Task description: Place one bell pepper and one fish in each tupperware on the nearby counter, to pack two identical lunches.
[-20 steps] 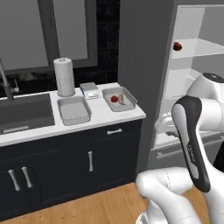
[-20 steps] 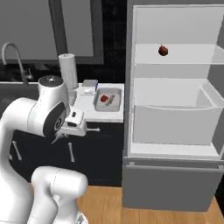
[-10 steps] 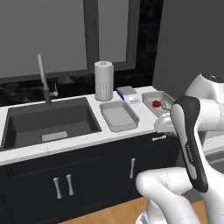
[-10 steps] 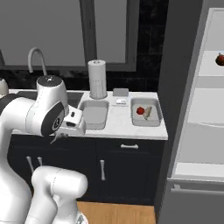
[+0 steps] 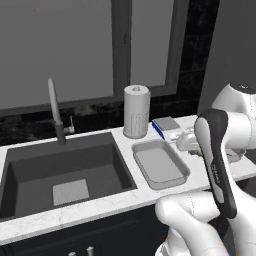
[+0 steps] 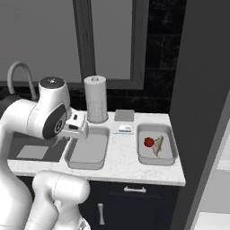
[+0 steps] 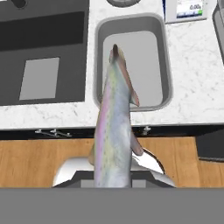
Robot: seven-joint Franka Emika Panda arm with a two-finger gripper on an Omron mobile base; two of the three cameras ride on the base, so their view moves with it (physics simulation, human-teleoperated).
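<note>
My gripper (image 6: pixel 77 129) hovers near the counter's front edge, shut on a silvery fish (image 7: pixel 114 127) with a pinkish flank. In the hand view the fish points tail first at an empty grey tupperware (image 7: pixel 146 61) on the white marbled counter (image 7: pixel 192 65). That empty tupperware (image 6: pixel 90 152) lies just right of the sink. A second tupperware (image 6: pixel 170 134) to its right holds a red bell pepper (image 6: pixel 148 142) and another fish (image 6: pixel 159 146). In the left base view my arm hides most of that second one.
A dark inset sink (image 5: pixel 60 175) with a faucet (image 5: pixel 55 110) lies left of the tupperwares. A paper towel roll (image 5: pixel 136 111) and a small scale (image 7: pixel 188 8) stand at the back. The dark fridge side (image 6: pixel 206 112) rises on the right. Navy cabinets with silver handles (image 7: pixel 52 131) are below.
Both base views have swung from the open fridge to the counter and sink, so the base has driven. The gripper has stayed shut on the fish throughout.
</note>
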